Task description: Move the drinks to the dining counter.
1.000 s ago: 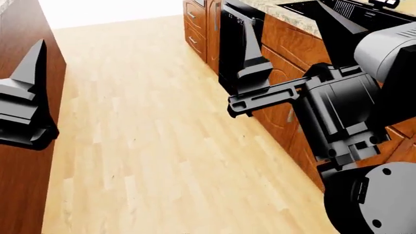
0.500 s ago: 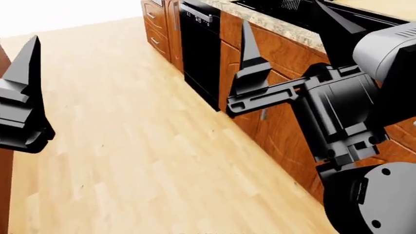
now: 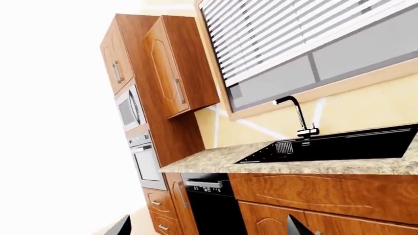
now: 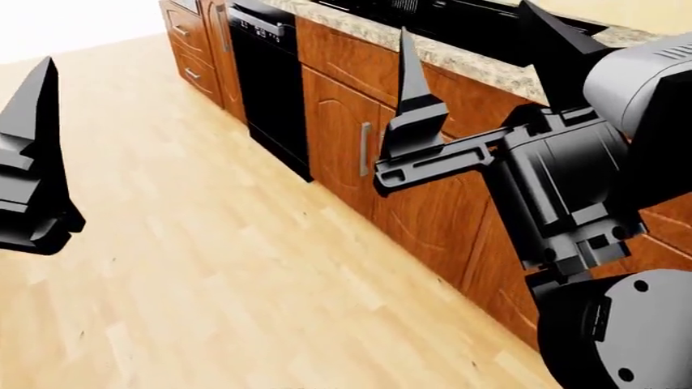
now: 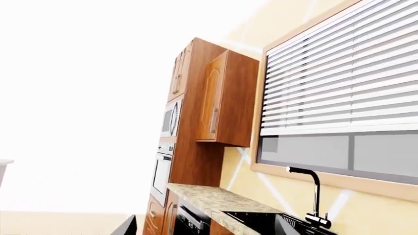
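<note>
Right gripper (image 4: 465,61), jaws spread wide and empty, held before the orange cabinets (image 4: 346,142) and black dishwasher (image 4: 265,81). Left gripper (image 4: 32,170): open and empty. Sink (image 3: 346,144) and faucet (image 3: 297,115) lie beyond. No drinks or dining counter appear in any view. Since the earlier frames, the cabinets have shifted leftward.

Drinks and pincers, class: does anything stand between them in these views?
It cannot be judged: no drinks appear in any view. Both the left pincer and right pincer hang empty above wood floor beside the cabinets.
</note>
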Robot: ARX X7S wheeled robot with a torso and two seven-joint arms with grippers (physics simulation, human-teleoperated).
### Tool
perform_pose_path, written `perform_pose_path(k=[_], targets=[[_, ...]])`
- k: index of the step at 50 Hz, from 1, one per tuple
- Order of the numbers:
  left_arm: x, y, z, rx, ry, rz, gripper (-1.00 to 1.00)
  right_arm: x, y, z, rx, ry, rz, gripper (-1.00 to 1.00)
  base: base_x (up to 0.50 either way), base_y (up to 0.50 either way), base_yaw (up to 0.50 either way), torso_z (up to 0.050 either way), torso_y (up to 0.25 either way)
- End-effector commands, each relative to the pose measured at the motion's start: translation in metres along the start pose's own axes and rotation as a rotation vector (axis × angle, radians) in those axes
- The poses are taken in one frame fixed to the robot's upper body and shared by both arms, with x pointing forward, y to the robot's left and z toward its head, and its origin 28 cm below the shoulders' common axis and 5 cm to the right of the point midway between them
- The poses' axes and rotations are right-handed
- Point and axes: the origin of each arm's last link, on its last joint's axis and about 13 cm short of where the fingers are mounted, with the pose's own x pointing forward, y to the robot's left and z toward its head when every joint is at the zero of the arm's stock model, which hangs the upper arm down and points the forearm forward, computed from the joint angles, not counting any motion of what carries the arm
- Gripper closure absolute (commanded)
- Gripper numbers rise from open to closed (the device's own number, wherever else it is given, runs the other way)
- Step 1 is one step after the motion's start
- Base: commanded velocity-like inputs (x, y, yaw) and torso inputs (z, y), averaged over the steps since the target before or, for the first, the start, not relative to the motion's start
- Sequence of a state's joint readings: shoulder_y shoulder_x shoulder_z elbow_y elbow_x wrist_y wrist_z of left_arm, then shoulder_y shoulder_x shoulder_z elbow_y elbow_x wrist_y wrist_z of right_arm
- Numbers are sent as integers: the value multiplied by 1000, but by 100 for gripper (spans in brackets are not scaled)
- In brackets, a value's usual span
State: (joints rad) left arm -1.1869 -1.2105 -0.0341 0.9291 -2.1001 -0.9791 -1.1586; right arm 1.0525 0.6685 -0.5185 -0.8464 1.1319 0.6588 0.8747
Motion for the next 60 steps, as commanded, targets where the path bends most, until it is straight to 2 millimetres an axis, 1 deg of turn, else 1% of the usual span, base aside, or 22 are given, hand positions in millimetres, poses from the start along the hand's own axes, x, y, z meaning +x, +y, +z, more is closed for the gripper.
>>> perform_pose_path(k=[1, 8, 25, 35, 43, 60], targets=[[2, 0, -1, -4, -2, -3, -100, 1, 1, 1, -6, 2, 5, -100, -84, -98, -500, 0, 0], [2, 1, 1, -3, -8, -2, -100, 3, 2, 3, -8, -1, 12, -100, -85, -94, -500, 0, 0], [1, 1, -2, -1, -2, 0, -100, 2, 2, 1, -14, 4, 8, -100, -86, -83, -500, 0, 0], [0, 0, -3, 1, -1, -1, -100, 2, 2, 0, -25, 9, 3, -100, 21, 15, -500, 0, 0], [-1, 1, -3, 3, -3, 1, -100, 1, 2, 2, -27, -15, 19, -100, 558, -14, -62, 0, 0], [0, 1, -2, 4, -5, -2, -100, 2, 3, 2, -25, -2, 21, -100, 584, 51, 0, 0, 1]])
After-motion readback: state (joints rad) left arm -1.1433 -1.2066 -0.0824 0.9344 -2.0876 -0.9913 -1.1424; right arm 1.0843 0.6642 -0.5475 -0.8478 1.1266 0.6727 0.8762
